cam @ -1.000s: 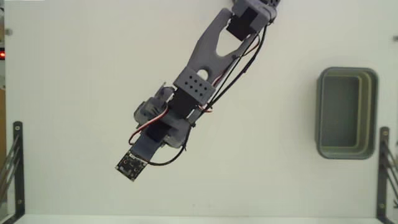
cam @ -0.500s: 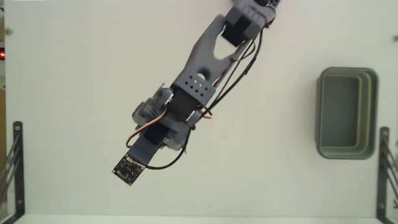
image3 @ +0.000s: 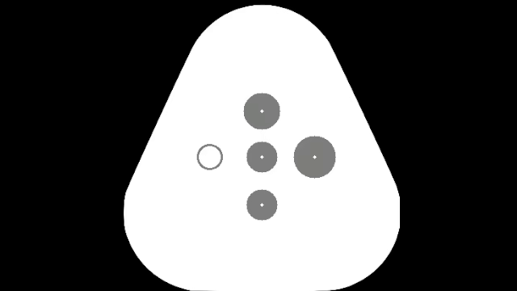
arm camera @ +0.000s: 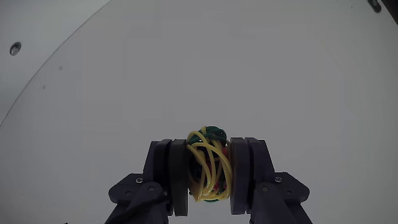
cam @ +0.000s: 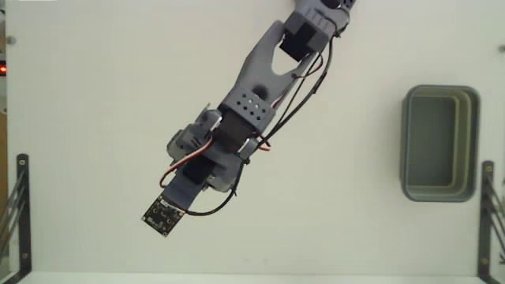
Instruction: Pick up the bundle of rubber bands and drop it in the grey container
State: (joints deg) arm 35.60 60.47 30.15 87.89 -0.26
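In the wrist view my gripper (arm camera: pixel 208 148) is shut on the bundle of rubber bands (arm camera: pixel 210 163), a yellow clump with green and red bits squeezed between the two dark pads. White table shows beyond it. In the fixed view the arm (cam: pixel 251 102) reaches from the top down to the lower left, and its wrist with the camera board (cam: pixel 161 214) hides both the fingers and the bundle. The grey container (cam: pixel 440 192) stands far to the right of the arm, with nothing in it.
Black metal brackets stand at the lower left edge (cam: pixel 20 213) and the lower right edge (cam: pixel 487 213) of the table in the fixed view. A small red light (cam: pixel 2 69) glows at the left border. A screw hole (arm camera: pixel 15 47) marks the table in the wrist view.
The wrist end of the arm has risen slightly higher over the table. The container has not moved.
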